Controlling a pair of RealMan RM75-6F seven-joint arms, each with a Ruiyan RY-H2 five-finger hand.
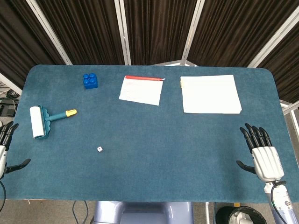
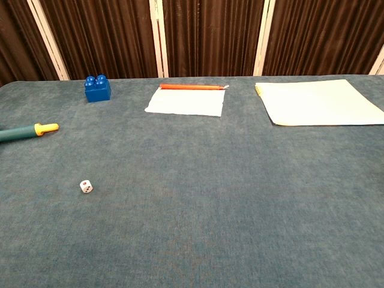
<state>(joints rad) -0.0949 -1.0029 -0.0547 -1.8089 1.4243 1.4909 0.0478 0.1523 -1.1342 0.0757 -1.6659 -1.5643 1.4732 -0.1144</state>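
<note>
1. Hands are at the near table edge. The right hand (image 1: 262, 154) at 4 o'clock hovers above the table with fingers spread and holds nothing; the left hand (image 1: 5, 151) at 8 o'clock, half out of frame, has its fingers apart and is empty too.
2. Die (image 1: 99, 149) lies near centre-left on the blue cloth (image 1: 187, 149), apart from both hands; small and light, it would likely roll or skid away under a clumsy pinch.
3. Roller (image 1: 39, 122) lies at 9 o'clock, just beyond the left hand; a careless sweep could knock it off the edge.
4. Block (image 1: 90, 80) stands at 11 o'clock.
5. Notepad (image 1: 141, 89) at 12 and paper (image 1: 210, 94) at 1 o'clock could slide or crease if dragged.
</note>
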